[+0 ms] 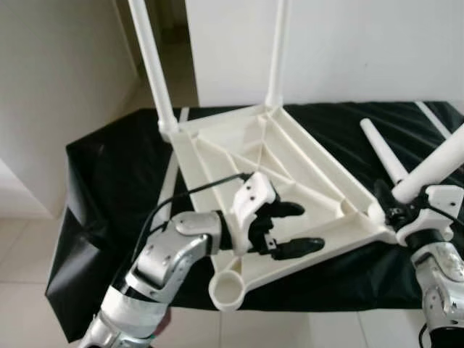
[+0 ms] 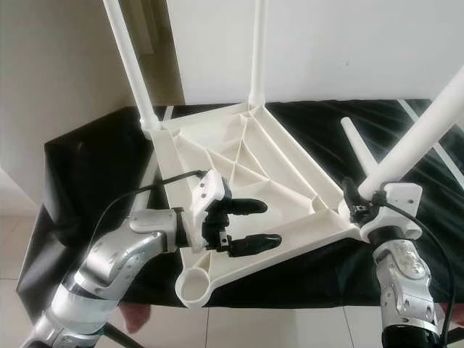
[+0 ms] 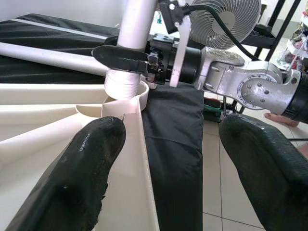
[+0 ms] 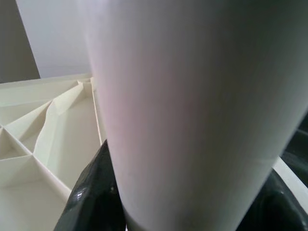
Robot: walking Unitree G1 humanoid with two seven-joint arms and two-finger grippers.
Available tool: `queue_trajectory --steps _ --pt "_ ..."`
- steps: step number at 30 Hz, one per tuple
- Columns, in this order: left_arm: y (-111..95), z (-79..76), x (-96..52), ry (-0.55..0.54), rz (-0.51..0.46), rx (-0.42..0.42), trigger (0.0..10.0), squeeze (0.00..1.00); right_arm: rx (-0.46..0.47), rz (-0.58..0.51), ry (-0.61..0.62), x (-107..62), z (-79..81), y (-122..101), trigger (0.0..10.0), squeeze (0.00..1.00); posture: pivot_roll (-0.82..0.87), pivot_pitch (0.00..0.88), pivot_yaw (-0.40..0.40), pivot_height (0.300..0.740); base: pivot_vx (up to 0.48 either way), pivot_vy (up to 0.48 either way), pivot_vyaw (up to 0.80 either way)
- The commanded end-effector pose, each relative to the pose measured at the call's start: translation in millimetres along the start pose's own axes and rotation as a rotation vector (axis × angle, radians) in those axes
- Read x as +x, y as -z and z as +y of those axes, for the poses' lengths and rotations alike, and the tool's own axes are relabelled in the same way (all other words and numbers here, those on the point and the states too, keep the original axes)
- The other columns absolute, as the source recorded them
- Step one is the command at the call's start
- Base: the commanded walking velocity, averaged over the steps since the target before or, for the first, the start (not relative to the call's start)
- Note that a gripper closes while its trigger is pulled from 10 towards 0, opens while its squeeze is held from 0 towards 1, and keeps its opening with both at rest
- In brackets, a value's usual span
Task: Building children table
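My right gripper is clamped on a white leg at the upturned tabletop's corner socket. My left gripper hovers spread over the near rim. Left wrist cam adds a fan behind.

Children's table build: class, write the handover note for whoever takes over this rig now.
Left gripper: open, fingers astride the near rim of the upturned cream plastic tabletop on the black-covered bench.
Right gripper: shut on the third white tubular leg, tilted, its foot at the near right corner socket.
Done: two far legs stand upright.
Left: seat this leg; fit the loose leg into the empty near socket.
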State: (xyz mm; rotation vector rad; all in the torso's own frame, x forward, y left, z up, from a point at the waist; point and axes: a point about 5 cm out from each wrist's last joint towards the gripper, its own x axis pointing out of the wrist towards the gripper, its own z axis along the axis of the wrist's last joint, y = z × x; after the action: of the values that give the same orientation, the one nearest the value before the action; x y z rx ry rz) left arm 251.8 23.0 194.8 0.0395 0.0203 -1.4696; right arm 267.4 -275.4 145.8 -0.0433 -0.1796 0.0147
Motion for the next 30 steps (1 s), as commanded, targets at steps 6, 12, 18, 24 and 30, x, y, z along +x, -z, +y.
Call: queue_trajectory --steps 6,12,18,24,30 --pt "-2.2 0.8 -3.3 -0.018 -0.005 0.003 10.0 0.00 0.028 0.061 0.087 -12.4 -10.0 17.6 10.0 0.00 -0.03 0.000 0.041 0.740 0.000 0.000 0.00" --pt "-1.0 -0.4 -1.9 -0.002 0.001 0.001 10.0 0.00 0.050 0.031 0.175 -14.2 -19.4 15.7 10.0 0.00 -0.04 0.000 0.049 0.740 0.000 0.000 0.00" --pt "1.0 -1.4 -0.9 0.007 0.009 0.000 10.0 0.00 0.062 0.061 0.162 -16.3 -14.6 24.0 10.0 0.00 -0.04 0.000 0.050 0.740 0.000 0.000 0.00" --pt "0.4 -1.3 -1.0 0.006 0.007 -0.001 10.0 0.00 0.065 0.100 0.071 -16.3 -2.4 30.2 10.0 0.00 -0.04 0.000 0.048 0.740 0.000 0.000 0.00" --pt "0.7 -0.6 -2.4 -0.001 0.010 0.001 10.0 0.00 -0.013 0.300 0.005 -19.8 -1.2 51.0 10.0 0.00 -0.04 0.000 0.048 0.740 0.000 0.000 0.00"
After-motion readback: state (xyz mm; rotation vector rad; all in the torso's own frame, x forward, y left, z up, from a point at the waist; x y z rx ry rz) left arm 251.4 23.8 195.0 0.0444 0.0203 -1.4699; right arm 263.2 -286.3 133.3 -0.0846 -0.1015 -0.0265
